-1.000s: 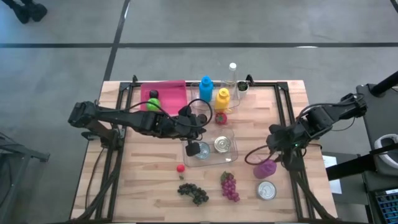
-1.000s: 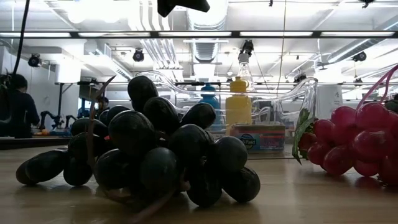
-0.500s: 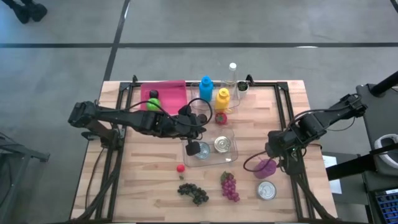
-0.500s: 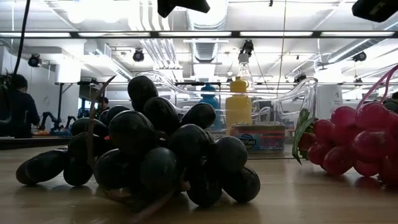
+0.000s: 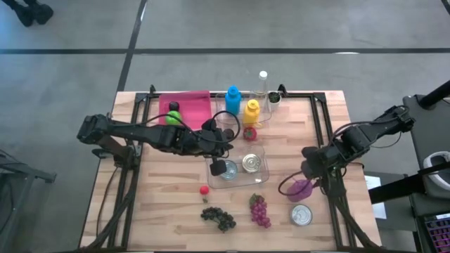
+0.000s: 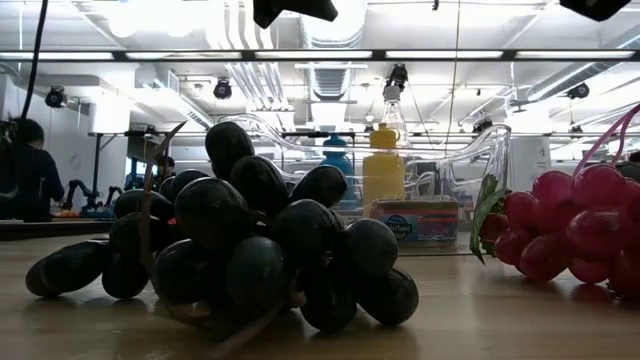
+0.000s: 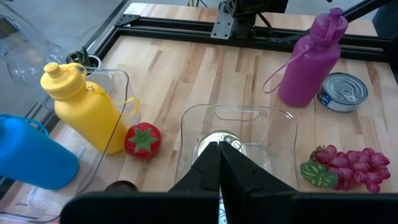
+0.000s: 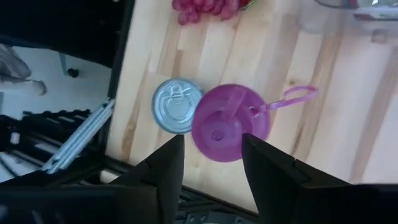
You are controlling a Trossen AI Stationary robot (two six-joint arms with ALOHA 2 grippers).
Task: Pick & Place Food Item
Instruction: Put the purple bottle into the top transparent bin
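1. Over the worktop's middle, found the left hand clenched on nothing, poised above the tin in the clear tray.
2. Along the near edge, noted likely food candidates: dark grapes, then red grapes, both lying loose and untouched.
3. Further right, saw the right hand released, fingers spread and pointing down over the purple bottle, not yet gripping it.
4. Judged the bottle no food item. Took the flat can just beside it, on the side nearer the worktop's front edge, as the nearest food; red grapes lay well apart, towards the middle.
5. For a clean pick, judged it best to centre over the chosen item, keep clear of the bottle's loop strap, descend straight, and close only once both fingers flanked it.
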